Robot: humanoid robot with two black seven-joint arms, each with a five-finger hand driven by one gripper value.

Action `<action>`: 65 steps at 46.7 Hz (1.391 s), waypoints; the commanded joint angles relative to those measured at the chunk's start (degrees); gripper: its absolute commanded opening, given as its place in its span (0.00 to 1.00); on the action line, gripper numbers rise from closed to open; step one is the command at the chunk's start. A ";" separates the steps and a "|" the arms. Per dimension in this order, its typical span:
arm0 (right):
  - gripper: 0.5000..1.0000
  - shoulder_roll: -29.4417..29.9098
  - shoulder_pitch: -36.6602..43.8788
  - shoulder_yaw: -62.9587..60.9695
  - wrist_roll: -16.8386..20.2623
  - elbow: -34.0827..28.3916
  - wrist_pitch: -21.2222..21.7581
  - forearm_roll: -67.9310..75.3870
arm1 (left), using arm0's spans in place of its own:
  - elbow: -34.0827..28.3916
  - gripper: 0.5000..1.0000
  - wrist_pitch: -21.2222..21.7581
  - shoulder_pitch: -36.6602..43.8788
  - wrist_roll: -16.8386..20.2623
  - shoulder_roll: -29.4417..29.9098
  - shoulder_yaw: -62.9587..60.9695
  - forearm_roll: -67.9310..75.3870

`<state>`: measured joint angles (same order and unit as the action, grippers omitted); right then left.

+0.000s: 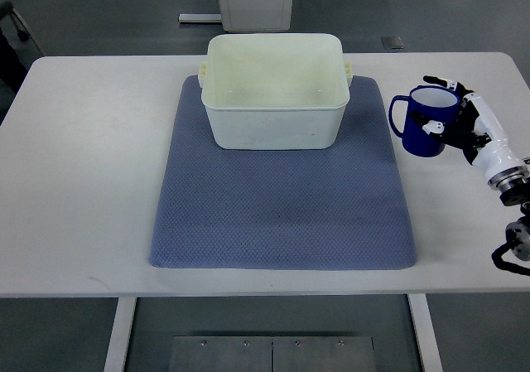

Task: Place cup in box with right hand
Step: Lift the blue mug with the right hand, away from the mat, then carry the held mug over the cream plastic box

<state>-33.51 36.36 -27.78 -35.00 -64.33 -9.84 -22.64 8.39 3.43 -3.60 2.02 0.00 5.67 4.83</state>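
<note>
Cup [424, 123], blue w/ white inside, is held upright above the table [91, 181], just off the mat's [281, 214] right edge, handle pointing left toward the box [275, 90]. Top view: right hand [451, 117] comes in from the right; fingers wrap the cup's right side, clamped on it. Box lies left of the cup & slightly farther back, open side up, so the carry goes leftward over its rim. Count: 1 cup, 1 box, 1 mat. Left arm not visible.

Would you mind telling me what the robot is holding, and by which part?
The right hand grips the blue cup around its body, opposite the handle.
</note>
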 commanded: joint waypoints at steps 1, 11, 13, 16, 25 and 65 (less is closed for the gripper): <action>0.00 -0.32 1.43 -1.66 0.00 -0.01 0.35 -0.03 | 0.05 1.00 0.00 0.00 0.00 0.00 -0.14 0.00; 0.00 0.46 7.23 -2.63 0.00 -0.01 0.35 -0.21 | 0.05 1.00 0.00 0.00 0.00 0.00 -0.13 0.00; 0.00 0.73 8.20 -2.46 0.00 -0.01 0.35 -0.30 | -0.04 1.00 0.00 0.00 0.00 0.00 -0.13 0.09; 0.00 1.43 9.25 -2.46 0.00 0.08 0.17 -0.38 | 0.05 1.00 0.00 0.00 0.00 0.00 -0.13 0.00; 0.00 6.61 12.77 -1.67 1.33 0.96 -1.14 -0.74 | 0.05 1.00 0.00 0.00 0.00 0.00 0.04 0.09; 0.00 27.36 20.16 4.40 2.39 15.19 -2.64 -0.82 | -0.04 1.00 0.00 0.00 0.00 0.00 -0.13 0.00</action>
<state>-7.09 56.51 -23.44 -32.50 -50.04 -12.39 -23.47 8.39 3.43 -3.60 2.02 0.00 5.65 4.83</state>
